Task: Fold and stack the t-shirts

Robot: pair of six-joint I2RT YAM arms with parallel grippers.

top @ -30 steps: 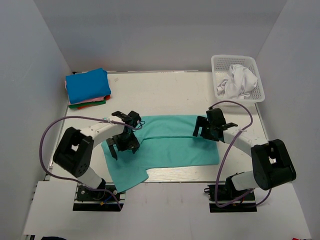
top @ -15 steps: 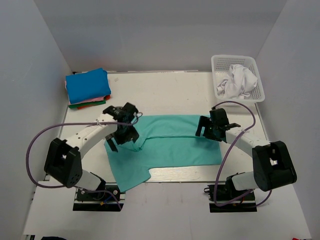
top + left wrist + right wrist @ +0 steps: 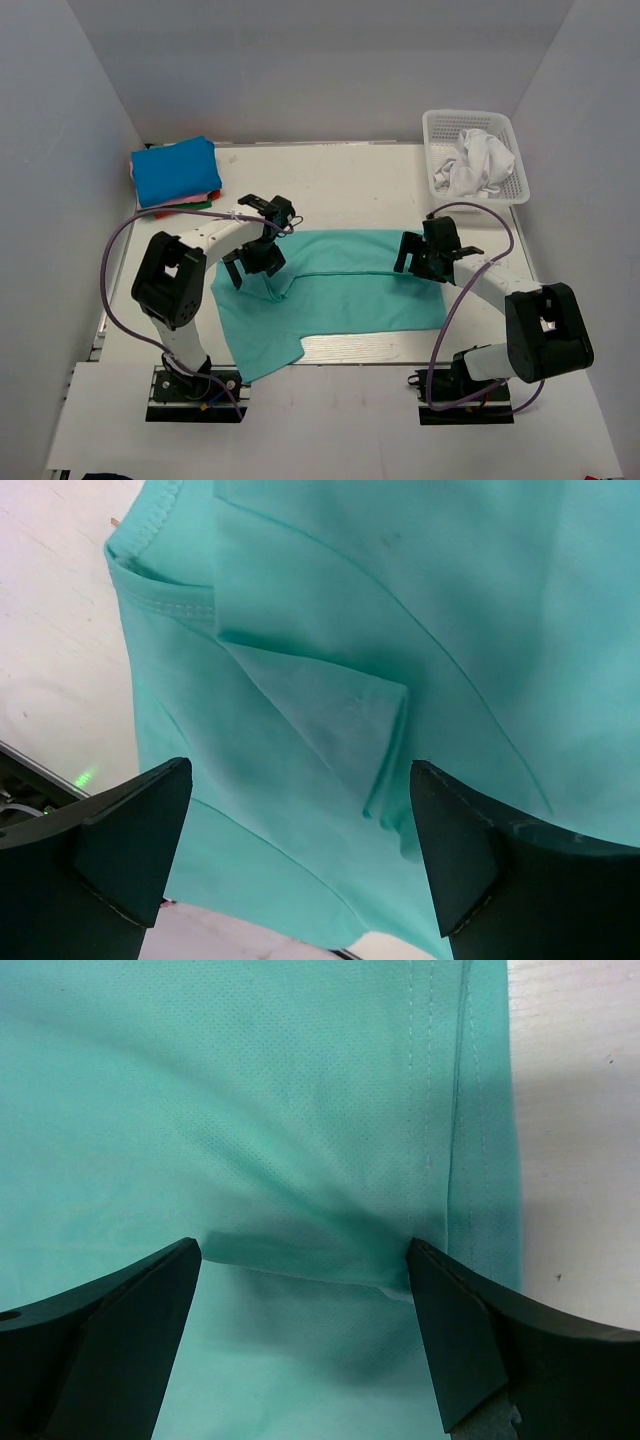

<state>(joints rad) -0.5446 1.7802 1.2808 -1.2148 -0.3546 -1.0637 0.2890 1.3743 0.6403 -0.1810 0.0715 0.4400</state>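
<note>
A teal t-shirt lies spread on the table, its far edge folded over towards the near side. My left gripper is open above the shirt's left end, by a folded sleeve. My right gripper is open just over the fold near the shirt's right hem, holding nothing. A stack of folded shirts, blue on top, sits at the far left. A white shirt lies crumpled in the basket.
A white plastic basket stands at the far right. The table's near edge runs under the shirt's bottom. Grey walls enclose the table on three sides.
My left gripper has moved slightly towards the far side and still hovers over the shirt's left end. My right gripper shifted slightly right. The shirt's left part lies much as it did before.
</note>
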